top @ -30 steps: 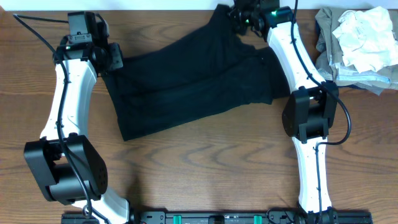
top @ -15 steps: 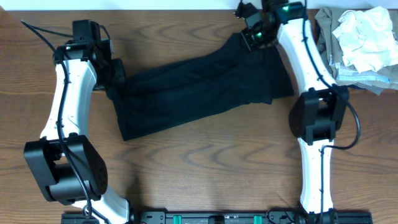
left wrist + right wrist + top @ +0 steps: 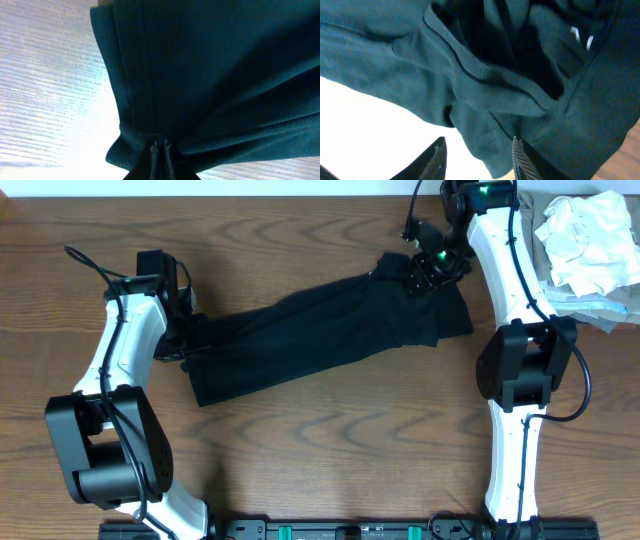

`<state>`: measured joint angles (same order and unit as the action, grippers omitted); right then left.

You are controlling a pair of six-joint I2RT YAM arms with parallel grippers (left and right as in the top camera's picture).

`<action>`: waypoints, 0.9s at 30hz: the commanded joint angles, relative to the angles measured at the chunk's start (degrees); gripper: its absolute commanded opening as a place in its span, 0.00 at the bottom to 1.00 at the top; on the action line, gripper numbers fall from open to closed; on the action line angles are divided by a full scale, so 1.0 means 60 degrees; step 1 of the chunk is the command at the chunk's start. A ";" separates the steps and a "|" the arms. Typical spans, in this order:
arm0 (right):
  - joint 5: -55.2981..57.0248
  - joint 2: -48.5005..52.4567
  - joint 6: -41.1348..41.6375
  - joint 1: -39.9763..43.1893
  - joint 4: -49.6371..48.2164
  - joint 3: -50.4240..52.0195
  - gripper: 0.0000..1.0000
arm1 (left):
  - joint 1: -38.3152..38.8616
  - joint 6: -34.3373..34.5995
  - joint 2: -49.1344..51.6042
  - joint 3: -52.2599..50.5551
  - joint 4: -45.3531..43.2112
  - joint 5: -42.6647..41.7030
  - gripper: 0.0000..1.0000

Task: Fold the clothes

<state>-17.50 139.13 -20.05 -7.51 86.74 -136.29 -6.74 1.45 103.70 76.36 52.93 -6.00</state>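
The large black soft-fabric t-shirt (image 3: 320, 330) lies gathered into a long band slanting across the middle of the brown wooden table (image 3: 300, 450), between my two arms. My left gripper (image 3: 160, 146) is pinched tight on the bunched fabric at the band's left end, with the cloth fanning away from my fingertips. My right gripper (image 3: 477, 145) stands with its jaws apart at the band's right end, a thick folded hem lying just past the tips; I cannot tell whether they touch it.
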 commanded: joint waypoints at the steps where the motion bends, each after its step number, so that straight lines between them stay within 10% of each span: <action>1: 0.0197 -0.0291 -0.0095 0.0036 0.0087 0.0062 0.40 | -0.0044 -0.0022 -0.0138 -0.0047 0.0080 0.0106 0.16; 11: 0.0109 -0.0291 -0.0098 0.0022 -0.0117 0.0062 0.43 | -0.0321 0.0051 -0.0142 -0.0047 0.0382 -0.0685 0.76; 27: 0.0015 -0.0291 -0.0178 -0.0073 -0.0386 0.0062 0.46 | -0.0623 0.0007 0.0401 -0.0197 -0.0550 -0.1326 0.87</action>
<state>-16.73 139.11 -20.16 -7.53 84.44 -136.27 -10.31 1.67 104.20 76.29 50.26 -12.97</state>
